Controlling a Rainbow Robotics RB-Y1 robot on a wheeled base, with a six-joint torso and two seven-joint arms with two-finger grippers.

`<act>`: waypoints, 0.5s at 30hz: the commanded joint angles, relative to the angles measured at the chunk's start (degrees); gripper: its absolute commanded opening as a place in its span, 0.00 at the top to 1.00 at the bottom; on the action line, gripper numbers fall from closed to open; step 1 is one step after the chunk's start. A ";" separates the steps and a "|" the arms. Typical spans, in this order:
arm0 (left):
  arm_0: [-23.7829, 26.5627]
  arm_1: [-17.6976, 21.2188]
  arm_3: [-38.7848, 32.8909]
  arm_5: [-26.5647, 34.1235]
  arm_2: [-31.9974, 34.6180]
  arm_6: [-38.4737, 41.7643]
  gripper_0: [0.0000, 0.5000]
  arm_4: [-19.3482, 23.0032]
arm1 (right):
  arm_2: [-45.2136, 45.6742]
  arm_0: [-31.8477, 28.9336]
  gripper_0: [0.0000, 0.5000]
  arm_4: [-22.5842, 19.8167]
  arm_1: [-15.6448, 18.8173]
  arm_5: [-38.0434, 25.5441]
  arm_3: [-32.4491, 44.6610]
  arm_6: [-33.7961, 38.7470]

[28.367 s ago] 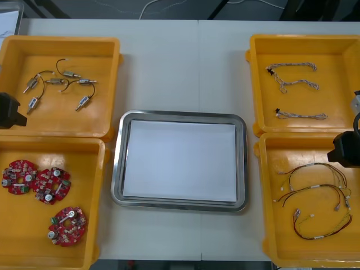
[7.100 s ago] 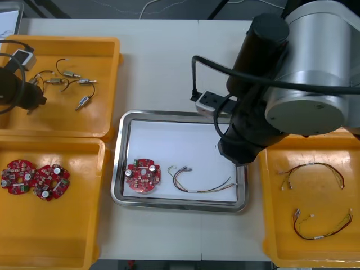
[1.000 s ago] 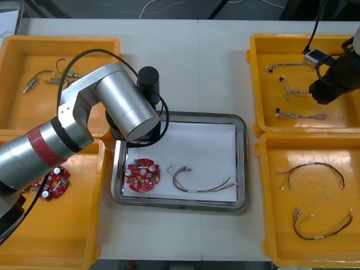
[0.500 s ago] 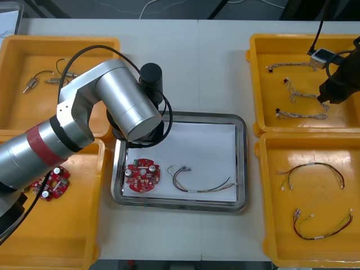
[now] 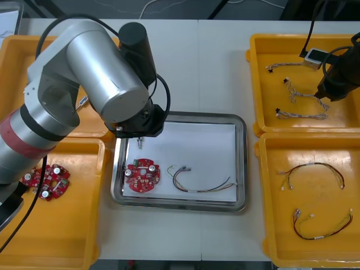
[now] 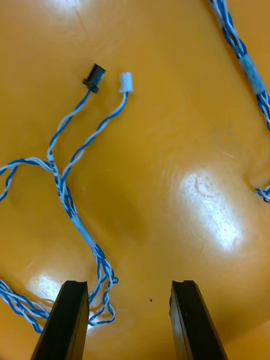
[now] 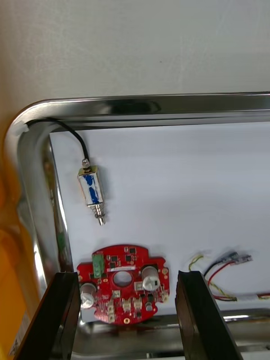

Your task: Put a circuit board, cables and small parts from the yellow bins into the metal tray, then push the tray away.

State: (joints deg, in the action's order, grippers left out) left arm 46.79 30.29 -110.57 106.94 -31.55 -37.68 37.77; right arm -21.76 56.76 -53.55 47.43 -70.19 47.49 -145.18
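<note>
- Right gripper point(image 6: 128, 284), fingers apart, hangs over a twisted blue and white cable point(image 6: 67, 197) in the far right yellow bin point(image 5: 264, 45) — limp and light, probably best pinched along its twisted run.
- Left gripper point(image 7: 128, 275), fingers spread and empty, hovers above the metal tray point(image 5: 180, 115).
- Tray holds one circuit board point(image 5: 142, 175), one red and yellow cable point(image 5: 197, 183) and one small metal part point(image 7: 91, 189); the bin holds three blue and white cables.

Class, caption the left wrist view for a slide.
Open left gripper over metal tray holding small metal part, round red circuit board.
</note>
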 commanded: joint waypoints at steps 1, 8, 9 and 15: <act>1.19 3.63 -5.36 3.06 6.59 -3.45 0.01 2.84 | 1.54 1.95 0.16 0.47 -1.56 0.49 1.21 -5.64; -0.56 6.71 -8.09 3.06 12.31 -5.12 0.01 3.81 | -0.39 1.95 0.16 -0.15 -2.26 0.40 1.21 -9.07; -0.92 7.33 -8.09 3.06 13.18 -5.47 0.01 3.89 | -0.74 1.95 0.16 -0.15 -2.35 0.49 1.21 -9.07; -5.40 9.70 -8.09 3.06 18.28 -11.80 0.01 1.26 | -1.36 1.87 0.16 -0.15 -2.61 0.84 -0.11 -9.16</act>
State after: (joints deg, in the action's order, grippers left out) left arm 44.59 36.80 -116.72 109.59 -17.22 -39.08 40.79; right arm -22.09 56.76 -53.47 45.17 -70.16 47.47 -153.59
